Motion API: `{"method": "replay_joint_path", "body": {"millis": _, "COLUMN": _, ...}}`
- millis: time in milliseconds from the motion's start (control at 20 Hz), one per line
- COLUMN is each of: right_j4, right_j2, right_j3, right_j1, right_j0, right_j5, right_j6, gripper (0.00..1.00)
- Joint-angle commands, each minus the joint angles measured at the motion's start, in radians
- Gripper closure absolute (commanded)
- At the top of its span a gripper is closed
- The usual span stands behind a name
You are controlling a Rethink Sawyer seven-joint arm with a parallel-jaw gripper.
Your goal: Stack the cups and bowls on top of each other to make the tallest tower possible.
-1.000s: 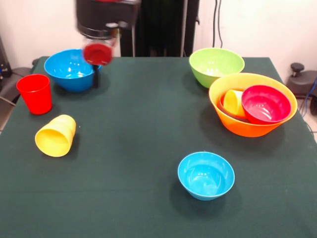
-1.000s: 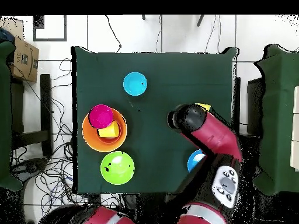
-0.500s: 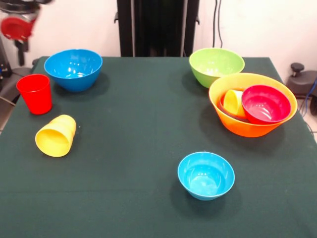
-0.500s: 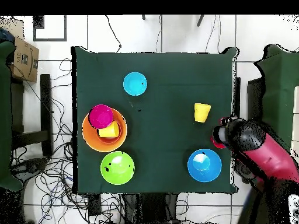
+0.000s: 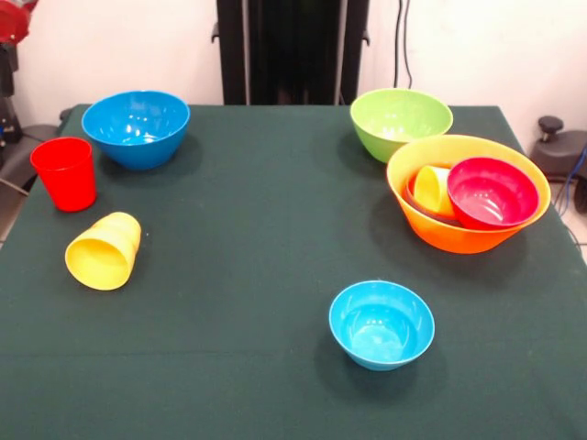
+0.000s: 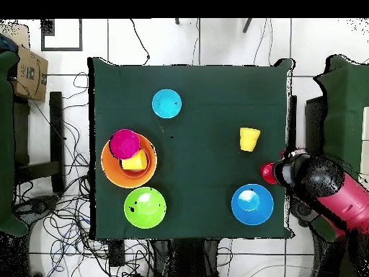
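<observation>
Going left to right in the front view, the claw (image 5: 11,23) is barely in sight at about ten o'clock, off the counter's (image 5: 257,229) edge, with something red at it; whether it is gripping or slack I cannot tell. Next comes the red cup (image 5: 65,172), upright near the edge, and just below it the yellow cup (image 5: 103,251), lying on its side with its mouth toward us. Behind them, at eleven o'clock, sits the blue bowl (image 5: 137,127). Toward five o'clock stands the small light-blue bowl (image 5: 382,324), alone. At one o'clock is the green bowl (image 5: 401,122), and just beside it, at three o'clock, the big orange bowl (image 5: 469,192), holding another yellow cup (image 5: 430,189) and a crimson bowl (image 5: 492,192): the only start of a tower. All of it looks light, stiff, glossy plastic, likely slippery; I'd pinch each piece at its rim.
</observation>
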Motion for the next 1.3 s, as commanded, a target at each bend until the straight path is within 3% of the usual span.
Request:
{"method": "replay_joint_path", "body": {"millis": 50, "right_j4": -0.157, "right_j2": 0.310, "right_j3": 0.143, "right_j1": -0.046, "right_j0": -0.058, "right_j5": -0.107, "right_j6": -0.316, "gripper": 0.00}}
{"method": "replay_joint_path", "body": {"millis": 200, "right_j4": -0.204, "right_j2": 0.367, "right_j3": 0.175, "right_j1": -0.061, "right_j0": -0.090, "right_j5": -0.110, "right_j6": -0.338, "gripper": 0.00}}
{"method": "replay_joint_path", "body": {"millis": 350, "right_j4": -0.240, "right_j2": 0.396, "right_j3": 0.197, "right_j1": -0.060, "right_j0": -0.110, "right_j5": -0.127, "right_j6": -0.300, "gripper": 0.00}}
{"method": "replay_joint_path", "body": {"millis": 650, "right_j4": -0.350, "right_j2": 0.463, "right_j3": 0.214, "right_j1": -0.026, "right_j0": -0.180, "right_j5": -0.156, "right_j6": -0.299, "gripper": 0.00}}
{"method": "replay_joint_path", "body": {"millis": 850, "right_j4": -0.449, "right_j2": 0.542, "right_j3": 0.212, "right_j1": 0.016, "right_j0": -0.248, "right_j5": -0.164, "right_j6": -0.357, "gripper": 0.00}}
{"method": "replay_joint_path", "body": {"millis": 1000, "right_j4": -0.536, "right_j2": 0.673, "right_j3": 0.212, "right_j1": 0.064, "right_j0": -0.349, "right_j5": -0.161, "right_j6": -0.471, "gripper": 0.00}}
{"method": "replay_joint_path", "body": {"millis": 1300, "right_j4": -0.635, "right_j2": 0.777, "right_j3": 0.216, "right_j1": 0.097, "right_j0": -0.442, "right_j5": -0.126, "right_j6": -0.513, "gripper": 0.00}}
